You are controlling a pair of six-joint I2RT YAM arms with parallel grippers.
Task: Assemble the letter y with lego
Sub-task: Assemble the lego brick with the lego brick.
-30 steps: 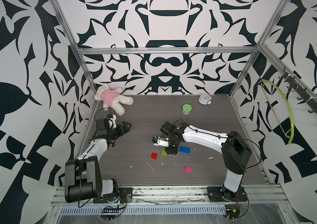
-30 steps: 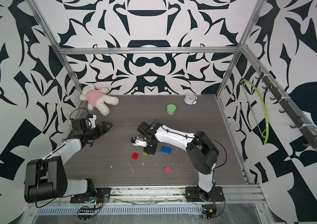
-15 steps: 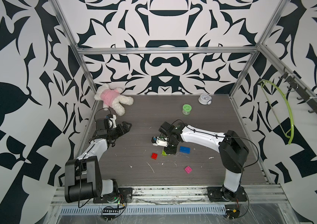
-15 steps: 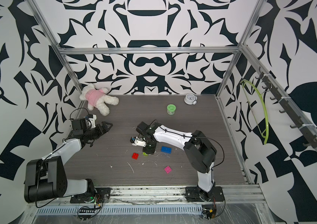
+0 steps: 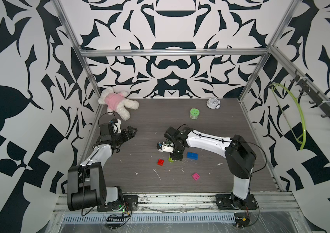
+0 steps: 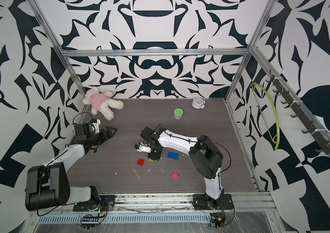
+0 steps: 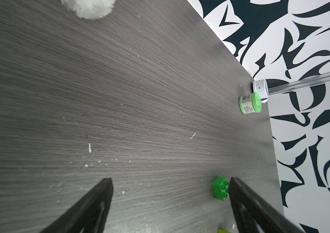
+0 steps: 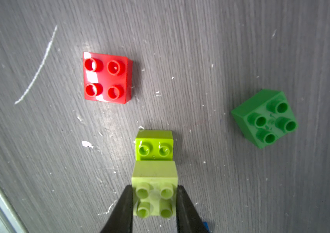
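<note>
My right gripper (image 8: 155, 188) is shut on a lime brick (image 8: 155, 198), studs up, near the table's middle (image 5: 175, 157). The held brick overlaps half of a second lime brick (image 8: 154, 146) lying on the table; I cannot tell whether they are pressed together. A red brick (image 5: 160, 162) lies just left of them and a blue rectangle (image 5: 192, 155) just right. A pink brick (image 5: 196, 176) sits nearer the front. A green brick (image 8: 265, 119) lies loose, also seen as the green brick (image 7: 220, 188) beside one finger. My left gripper (image 5: 131, 131) hovers open at the left, holding nothing.
A plush toy (image 5: 117, 101) in a pink shirt lies at the back left corner. A round green tub (image 5: 194, 113) and a small white clock (image 5: 212, 102) stand at the back right. A lime hanger (image 5: 299, 121) hangs on the right wall. White scraps dot the table.
The right arm has shifted very slightly while keeping its grip on the lime brick. The left arm has not moved.
</note>
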